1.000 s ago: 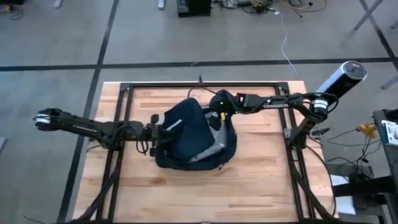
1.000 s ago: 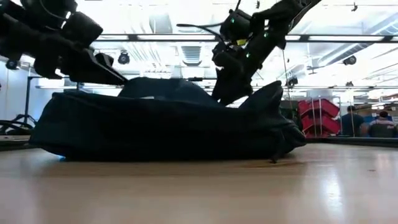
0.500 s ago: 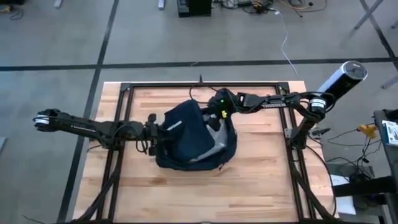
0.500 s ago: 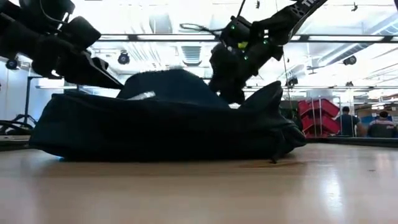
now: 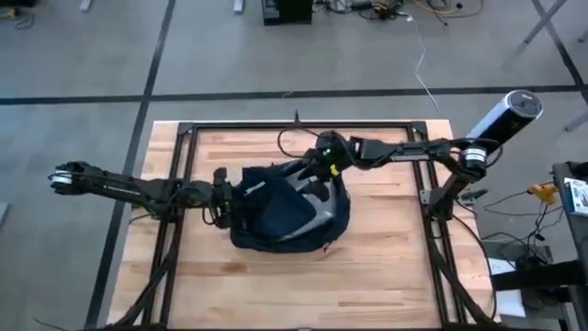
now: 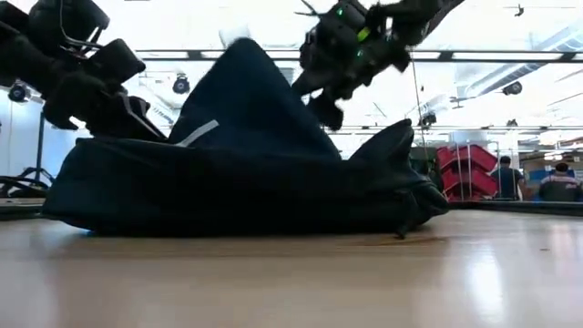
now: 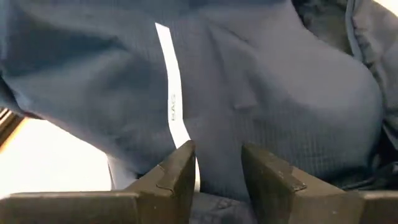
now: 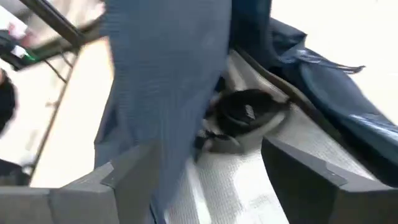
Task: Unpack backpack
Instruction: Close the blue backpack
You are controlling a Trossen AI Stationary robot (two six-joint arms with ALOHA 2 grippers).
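The dark navy backpack [image 5: 276, 216] lies on its base at the middle of the wooden table. Its upper flap [image 6: 241, 100] is raised into a peak, baring silvery-grey lining [image 5: 322, 207]. Black headphones [image 8: 249, 112] lie inside on the lining. My left gripper [image 5: 230, 198] is at the bag's left side, partly open over fabric beside the white stripe [image 7: 169, 93]. My right gripper [image 5: 310, 170] hangs open over the bag's far right part, at the raised flap. My left gripper holds its two fingers apart over the backpack's outer fabric [image 7: 214, 155], just beside the lower end of the white stripe. It comes in roughly level from the table's left. The bag's base stays on the table. My right gripper is open, and the raised navy flap [image 8: 168, 99] runs across one finger [image 8: 130, 177], apparently borne by it. The other finger [image 8: 305, 177] stands clear over the lining. The place of contact is blurred.
A black metal frame [image 5: 184, 133] borders the table top. Bare wood lies in front of the bag [image 5: 303, 285] and to its right [image 5: 386, 221]. Beyond the table, red bins [image 6: 474, 169] and seated people [image 6: 556, 182] show in the room.
My right gripper has risen, and the backpack's upper flap has gone up with it from a low dome into a tall peak, baring the lining. The bag's base has stayed on the table. My left gripper has shifted slightly toward the table's left edge, partly open.
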